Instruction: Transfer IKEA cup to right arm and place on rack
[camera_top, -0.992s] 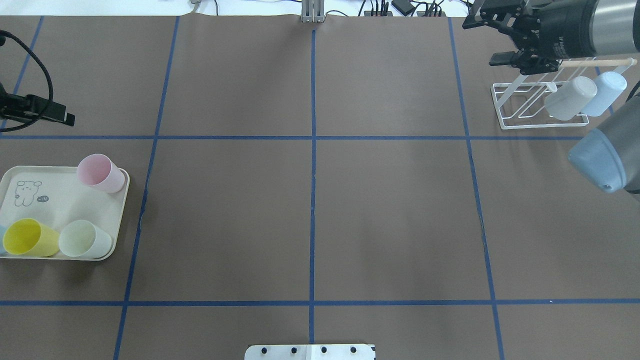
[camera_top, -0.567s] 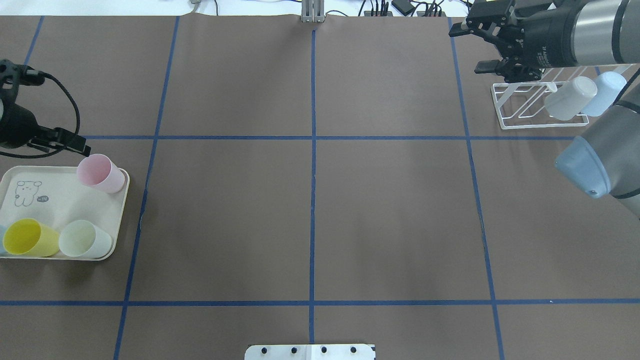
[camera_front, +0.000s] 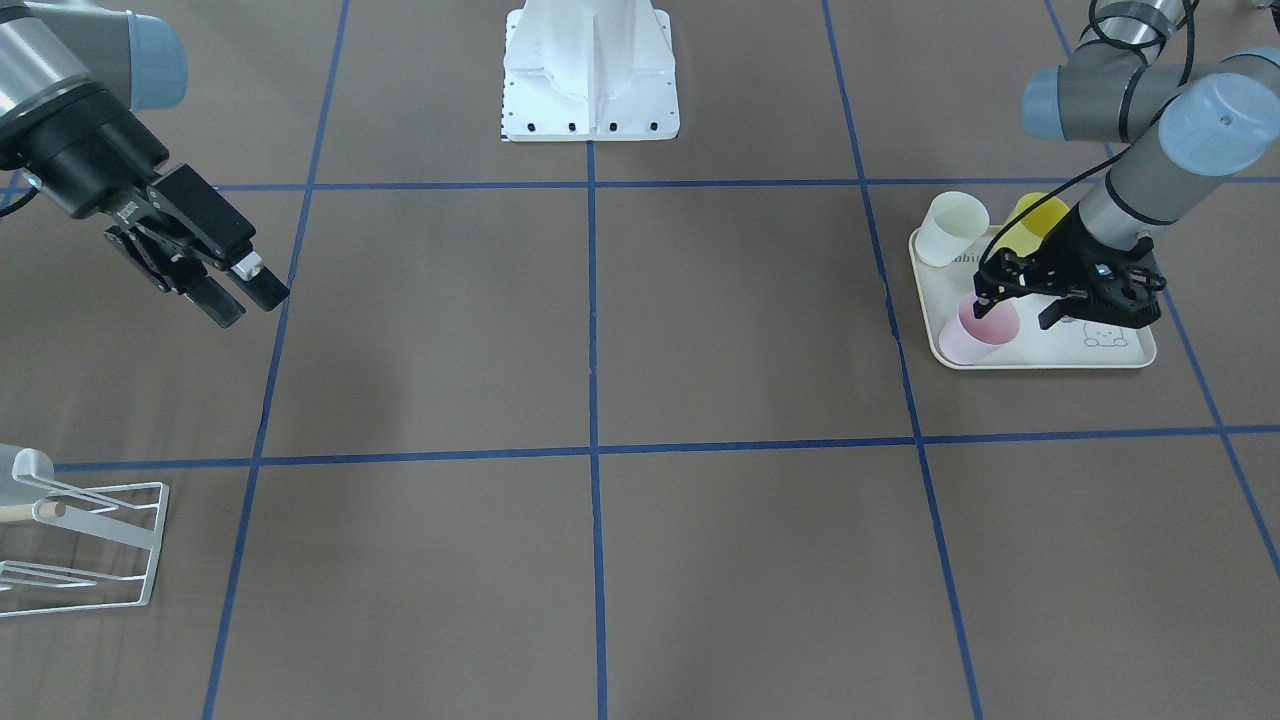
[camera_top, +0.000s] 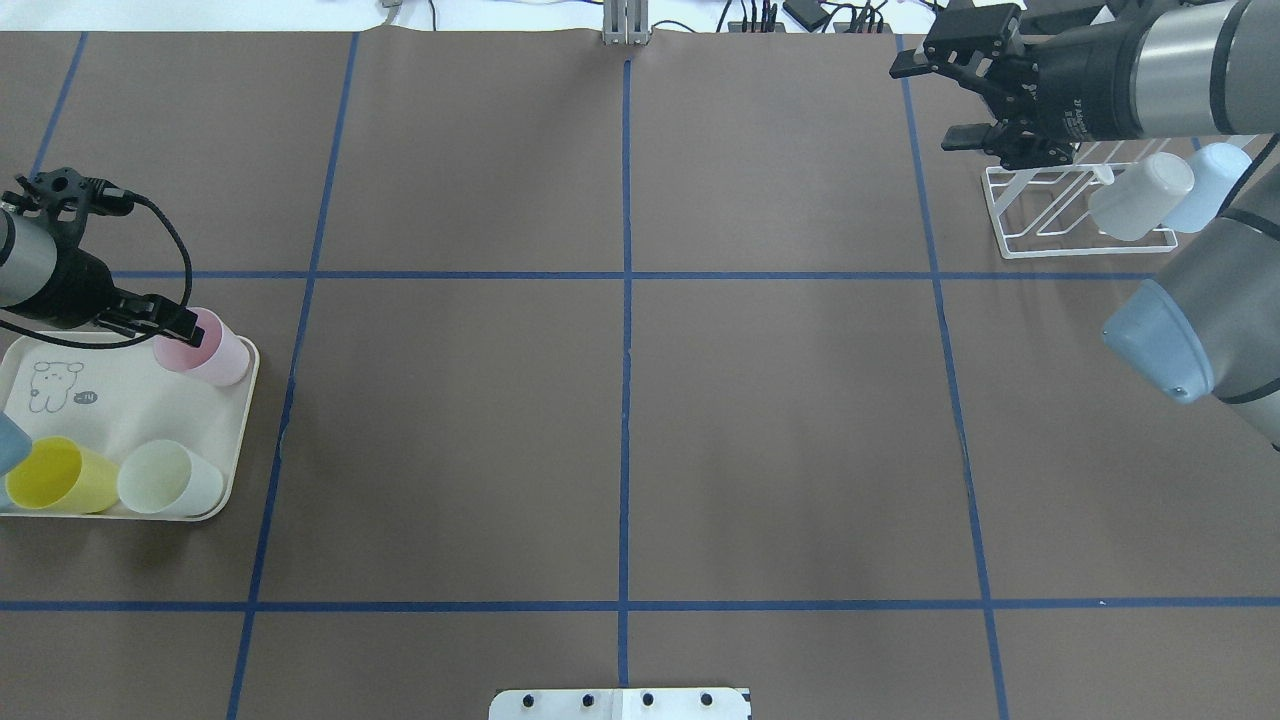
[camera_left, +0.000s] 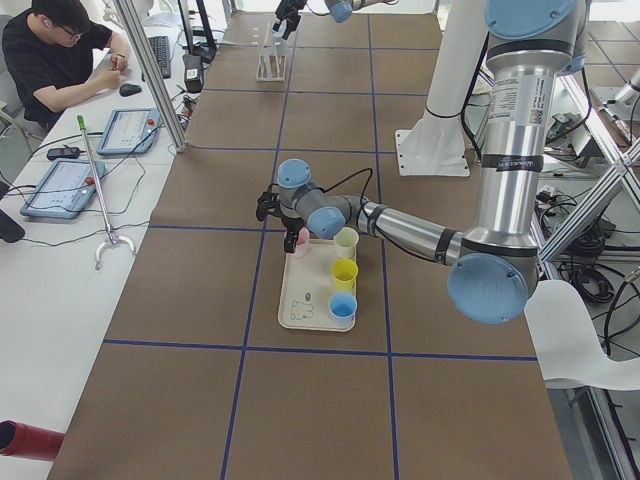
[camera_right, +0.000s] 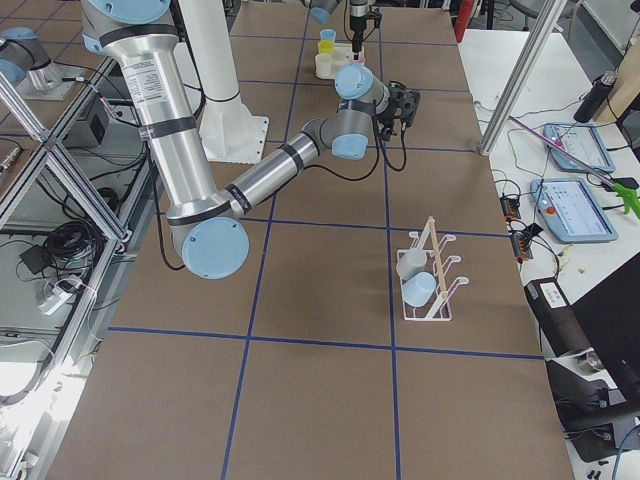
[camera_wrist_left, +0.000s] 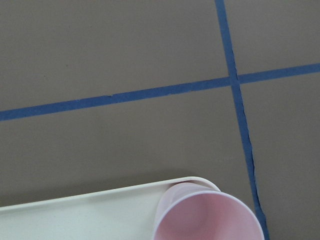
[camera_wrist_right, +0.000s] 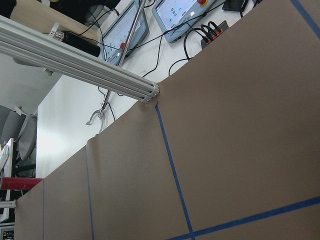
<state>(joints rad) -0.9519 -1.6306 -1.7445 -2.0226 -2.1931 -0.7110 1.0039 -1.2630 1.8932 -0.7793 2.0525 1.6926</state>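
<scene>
While the left gripper (camera_front: 1015, 308) hangs with jaws spread at the rim of the pink cup (camera_front: 972, 341), that cup stands upright in a corner of the cream tray (camera_front: 1040, 347). Far across the table (camera_top: 620, 400), the right gripper (camera_top: 935, 103) hovers wide open and empty, apart from the white wire rack (camera_top: 1045, 212).

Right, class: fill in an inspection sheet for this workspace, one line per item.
Surface: brown paper, blue tape grid.
Job's things: pink cup, yellow cup, cream cup, blue cup on tray; white cup, pale-blue cup on rack.
Clutter: nothing seen.
Grippers: left gripper open, at pink cup; right gripper open, empty, above the table.
Cables: black cable looped over left wrist.
Surroundings: person seated at side desk.
</scene>
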